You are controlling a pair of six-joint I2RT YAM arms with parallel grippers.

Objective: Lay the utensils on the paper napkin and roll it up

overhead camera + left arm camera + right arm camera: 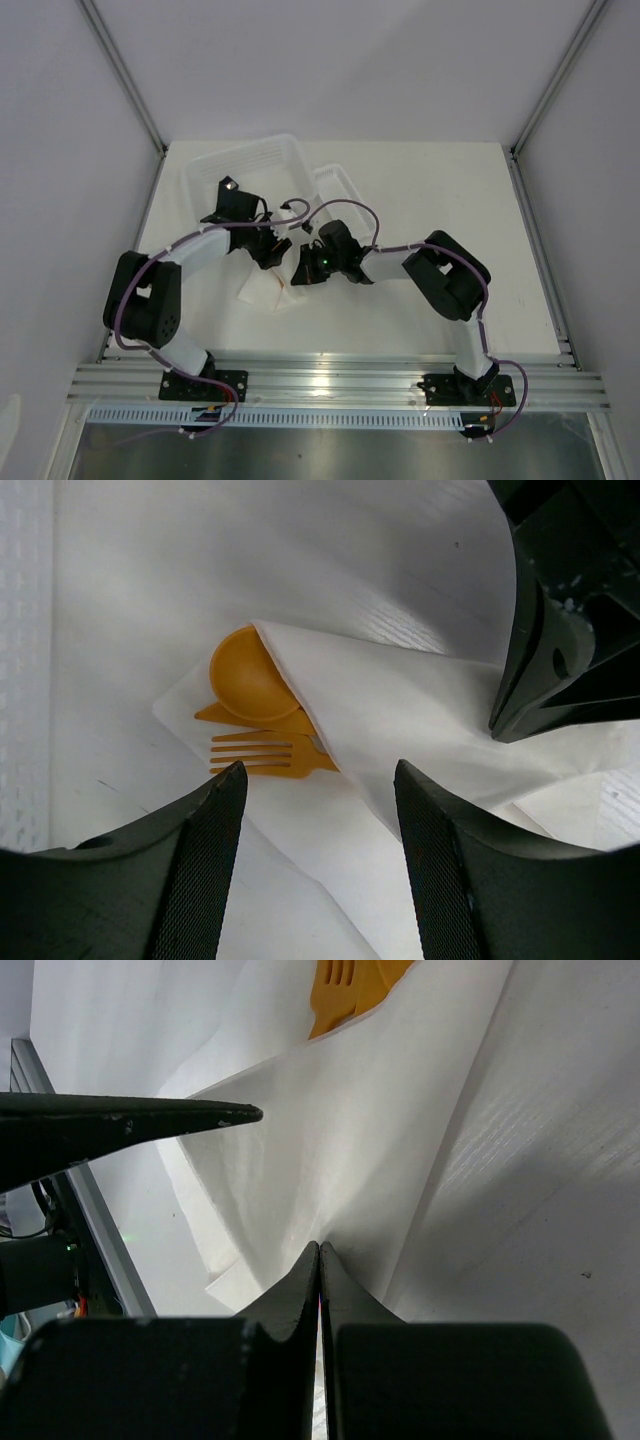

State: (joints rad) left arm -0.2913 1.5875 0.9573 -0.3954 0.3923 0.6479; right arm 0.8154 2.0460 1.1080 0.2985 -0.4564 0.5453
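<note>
The white paper napkin [400, 720] lies on the table with one flap folded over the orange utensils. An orange spoon bowl [243, 676] and an orange fork [265, 752] stick out from under the flap. A third orange piece is mostly hidden. My left gripper [320, 815] is open and hovers just above the napkin's near part. My right gripper [320, 1252] is shut and rests on top of the napkin's flap, with an orange utensil tip [350, 985] beyond it. In the top view both grippers [272, 252] [300, 270] meet over the napkin [262, 292].
Two rigid white plastic trays [250, 160] [345, 185] stand at the back of the table, just behind the arms. The right gripper body [570, 610] sits close to the left gripper, at the upper right of the left wrist view. Grey walls enclose the table.
</note>
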